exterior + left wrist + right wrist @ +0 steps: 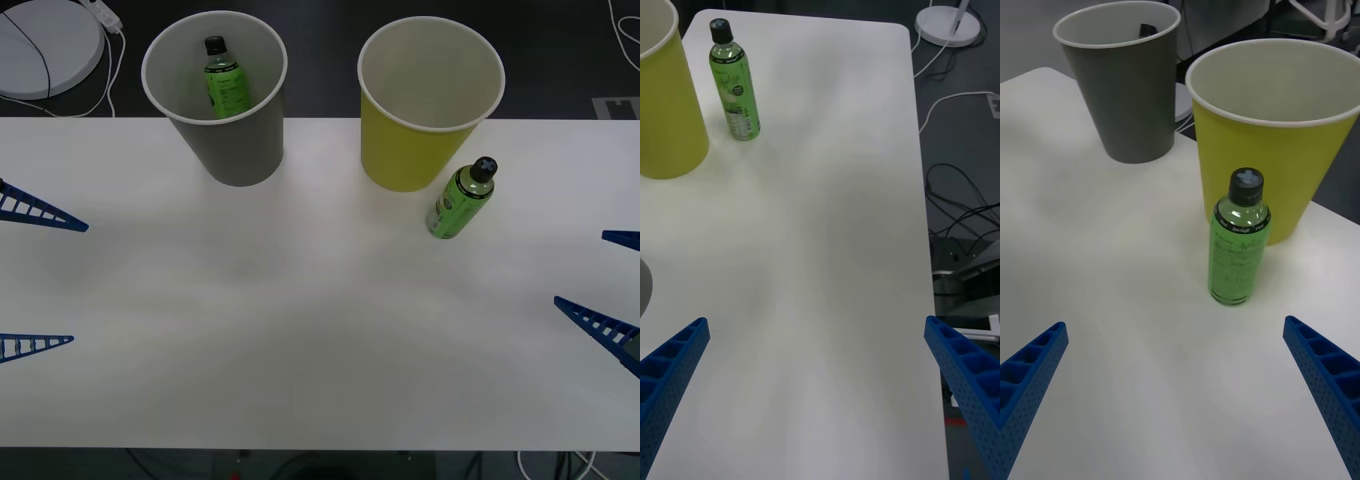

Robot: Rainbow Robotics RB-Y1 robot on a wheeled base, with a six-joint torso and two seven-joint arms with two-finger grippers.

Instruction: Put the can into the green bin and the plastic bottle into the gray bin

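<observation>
The plastic bottle point(461, 198) point(1239, 240) point(734, 86), bright green with a cross-marked black cap, stands upright on the white table, just right of the green bin point(425, 150) point(1270, 135) point(666, 112), whose inside looks bare. To the left stands the gray bin point(235, 140) point(1127, 90), holding another green bottle point(224, 80) with a plain black cap. The can is out of view. My left gripper point(80, 284) point(816, 322) is open at the table's left edge. My right gripper point(580, 268) point(1174, 324) is open at the right edge, nearer than the plastic bottle, holding nothing.
A white table point(300, 330) carries both bins along its far edge. Behind it, a white round base point(45, 45) and cables lie on the dark floor. More cables point(962, 195) lie on the floor past the table's side edge.
</observation>
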